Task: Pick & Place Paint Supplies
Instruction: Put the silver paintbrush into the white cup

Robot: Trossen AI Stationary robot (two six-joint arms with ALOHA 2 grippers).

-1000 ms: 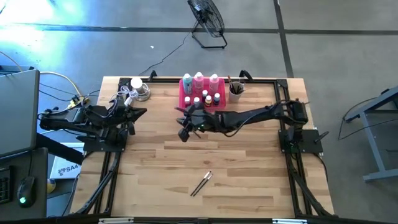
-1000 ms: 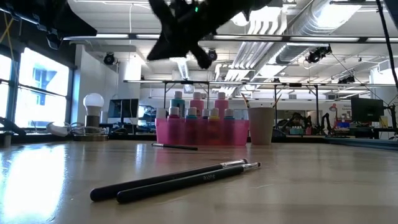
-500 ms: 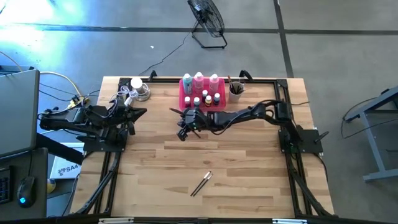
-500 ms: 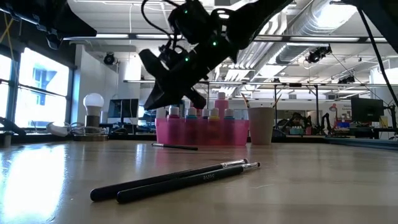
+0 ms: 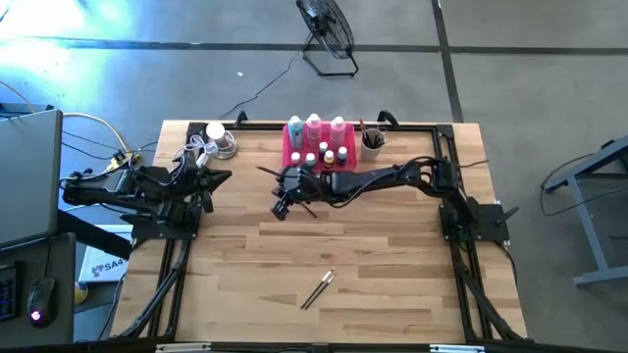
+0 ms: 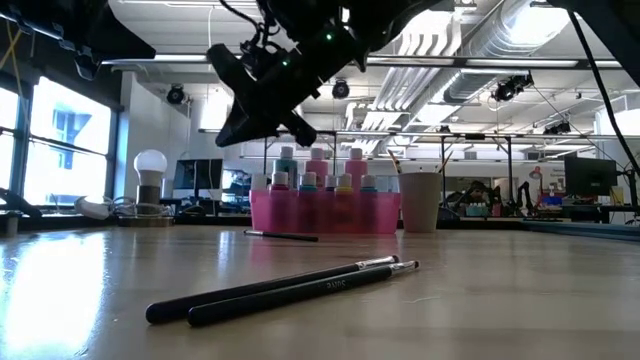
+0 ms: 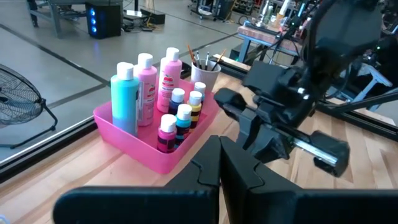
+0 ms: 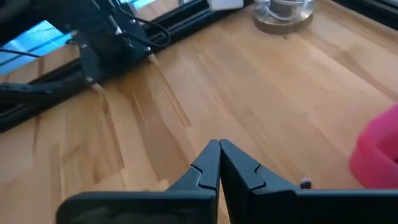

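Observation:
A bright pink tray (image 5: 294, 155) at the table's far middle holds three tall white-capped bottles (image 7: 144, 81) and several tiny bottles (image 7: 180, 118). One thin brush (image 5: 267, 173) lies flat on the table in front of the tray. Two dark brushes (image 5: 317, 289) lie side by side near the front edge, also in the low view (image 6: 280, 290). My right gripper (image 5: 278, 208) hangs shut above the table in front of the tray's left end, over bare wood (image 8: 219, 146), touching nothing. My left gripper (image 5: 218, 176) waits shut at the table's left (image 7: 219, 146).
A pale cup (image 5: 372, 145) with brushes standing in it is right of the tray. A lamp bulb on a glass base (image 5: 218, 137) and a white cable sit at the far left corner. Black frame rails (image 5: 177, 255) run along the table's sides.
My right gripper has moved toward the table's left edge and sunk lower, staying shut, as the arm stretched out past the tray's front. The brushes and the tray have kept still.

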